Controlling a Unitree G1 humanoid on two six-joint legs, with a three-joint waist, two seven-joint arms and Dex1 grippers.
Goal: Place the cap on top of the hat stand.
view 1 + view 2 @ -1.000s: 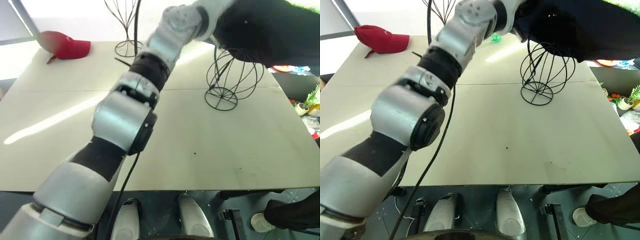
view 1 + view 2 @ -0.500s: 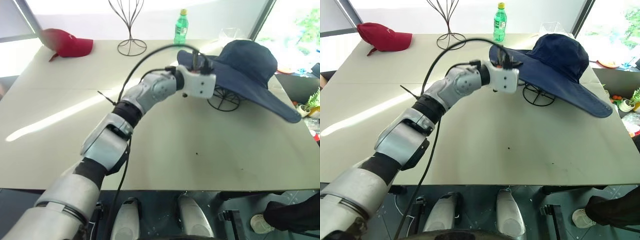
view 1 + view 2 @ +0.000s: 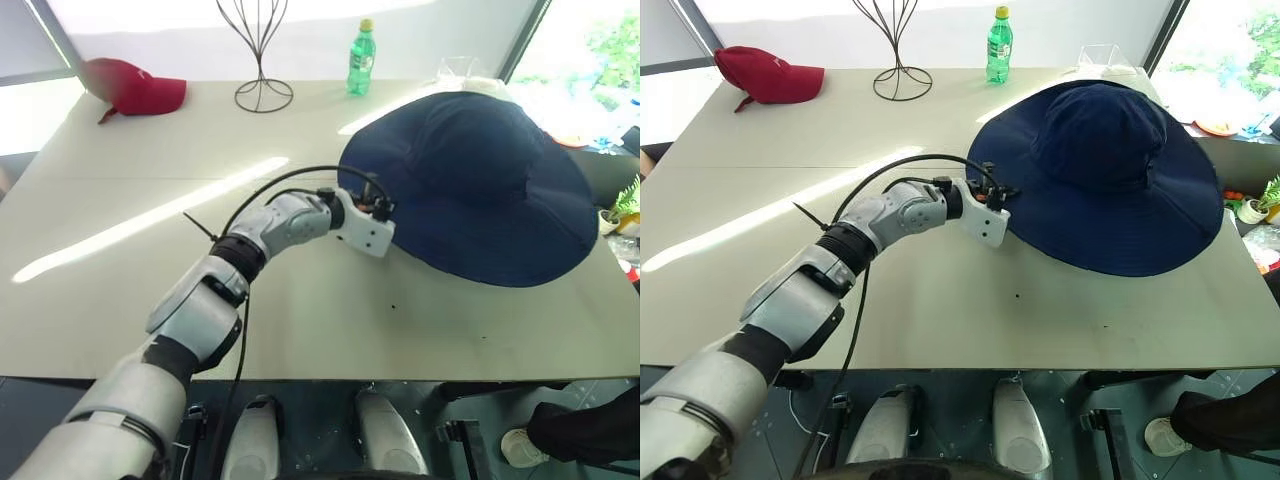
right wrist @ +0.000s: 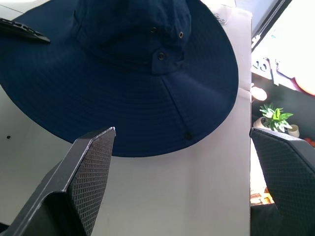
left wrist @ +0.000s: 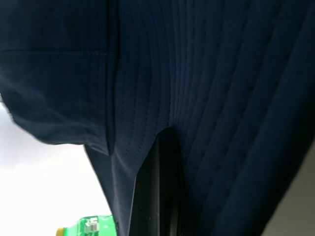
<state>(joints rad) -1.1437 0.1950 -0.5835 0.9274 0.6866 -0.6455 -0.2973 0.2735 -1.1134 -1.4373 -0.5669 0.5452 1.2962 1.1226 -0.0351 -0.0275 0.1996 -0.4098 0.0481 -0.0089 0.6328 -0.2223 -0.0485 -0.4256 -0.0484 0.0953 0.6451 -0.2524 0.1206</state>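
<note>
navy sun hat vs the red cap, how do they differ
The navy sun hat is much larger, with a wide round brim spread all around its crown; the red cap is small and compact. The navy hat sits raised at the table's right side, draped over something beneath it, while the red cap lies flat on the table at the far left corner. The left pincer is shut on the navy hat's brim; nothing touches the red cap. Both are fabric headwear.

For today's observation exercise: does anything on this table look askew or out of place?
The cap sits tilted: its brim droops onto the table on the near side, where the left gripper is shut on the edge. The red cap lies flat, not on a stand.
</note>
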